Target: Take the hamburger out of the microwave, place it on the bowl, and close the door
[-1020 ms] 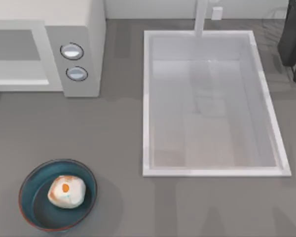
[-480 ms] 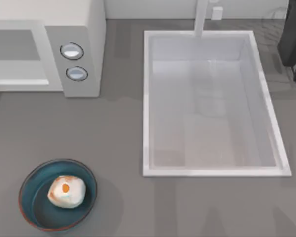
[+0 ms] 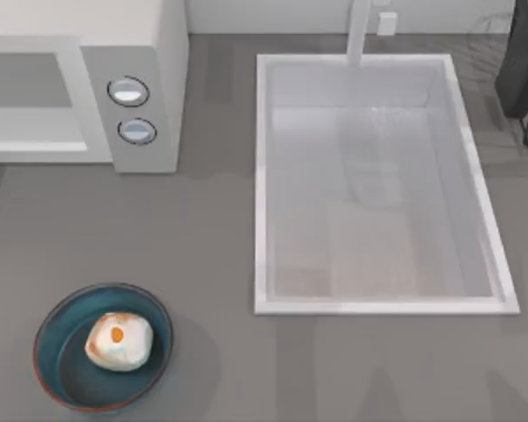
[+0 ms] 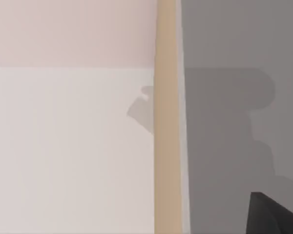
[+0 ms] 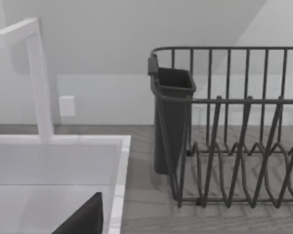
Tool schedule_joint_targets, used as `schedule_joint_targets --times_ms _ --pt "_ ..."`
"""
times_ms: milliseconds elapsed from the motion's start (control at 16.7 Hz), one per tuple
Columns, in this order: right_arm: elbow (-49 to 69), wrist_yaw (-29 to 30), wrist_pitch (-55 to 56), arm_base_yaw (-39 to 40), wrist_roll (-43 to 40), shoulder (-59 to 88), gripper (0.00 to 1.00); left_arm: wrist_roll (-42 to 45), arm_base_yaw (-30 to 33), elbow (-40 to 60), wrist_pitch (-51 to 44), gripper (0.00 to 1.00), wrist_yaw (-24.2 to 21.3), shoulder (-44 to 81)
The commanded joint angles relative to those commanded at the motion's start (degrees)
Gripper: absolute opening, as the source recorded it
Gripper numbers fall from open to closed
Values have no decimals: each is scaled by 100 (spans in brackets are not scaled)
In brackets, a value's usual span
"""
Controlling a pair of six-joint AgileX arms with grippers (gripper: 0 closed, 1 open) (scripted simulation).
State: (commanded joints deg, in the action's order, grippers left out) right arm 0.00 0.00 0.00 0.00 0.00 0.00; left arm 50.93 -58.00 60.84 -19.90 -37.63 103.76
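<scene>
Hamburger (image 3: 119,341) sits in the teal bowl (image 3: 63,365), roughly centred, orange spot up. Bowl is on the grey counter (image 3: 211,255), well below the microwave (image 3: 132,53) & off to the lower left of the sink basin (image 3: 264,185).

Microwave stands left of the sink, top left of the counter. Its front cavity faces the bowl side; 2 silver-ringed knobs (image 3: 128,91) stacked on the side panel, the panel being the part nearest the sink. Whether the door is open or shut: can't tell from the top view.

Sink has a white faucet (image 3: 359,31) at its far edge. Dark dish rack (image 3: 524,70) just right of the sink, at the counter's far right corner; right wrist view shows the rack (image 5: 234,126) w/ a dark utensil holder (image 5: 172,117) at its end, next to the sink rim (image 5: 118,180).

Left wrist view: pale flat surface beside a tan strip (image 4: 166,117), grey surface on the other side w/ a shadow on it. A dark corner of the left gripper (image 4: 273,217) shows; fingers apart or together, can't tell. Same for the right gripper (image 5: 85,219): dark piece at the edge over the sink, state not readable. Neither is seen touching or holding anything.
</scene>
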Motion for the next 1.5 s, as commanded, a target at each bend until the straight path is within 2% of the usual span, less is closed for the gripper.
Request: schedule_joint_targets --times_ms 360,840,1260,1500 --pt "0 0 0 0 0 0 100 -736 662 -1615 729 0 325 -1222" --pt "0 0 0 0 0 0 100 -938 825 -1888 866 0 422 -1461" --pt "0 0 0 0 0 0 100 -2346 2329 -3255 1373 0 1268 -3017" --pt "0 0 0 0 0 0 100 -2493 2478 -3401 1438 0 1379 -3166"
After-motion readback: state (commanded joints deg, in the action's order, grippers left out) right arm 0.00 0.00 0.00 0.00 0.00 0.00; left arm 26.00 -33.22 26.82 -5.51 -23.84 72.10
